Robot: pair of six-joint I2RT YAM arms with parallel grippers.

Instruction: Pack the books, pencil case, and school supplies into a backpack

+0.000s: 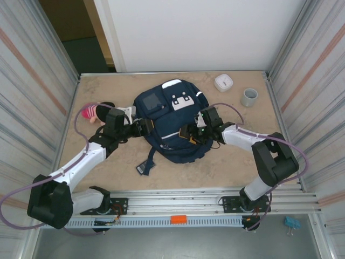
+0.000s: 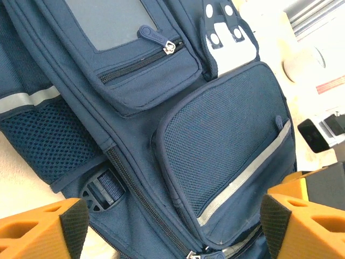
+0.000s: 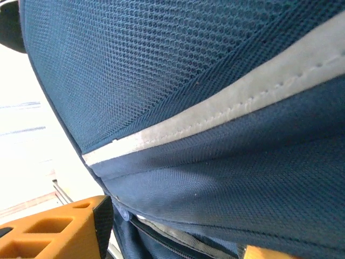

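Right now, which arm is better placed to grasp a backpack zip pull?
Probably left: the left gripper is open, with a zip pull just between its fingertips. The right gripper sits tight against the backpack, better suited to steadying it.

No legible text, brand or number anywhere. The white patch [image 2: 233, 53] on the backpack [image 1: 170, 121] carries only dark strap tabs with pale round studs, no lettering. The grey panel [image 2: 108, 21] on its pocket is blank. The white device [image 1: 223, 82] has a top mark too small to read.
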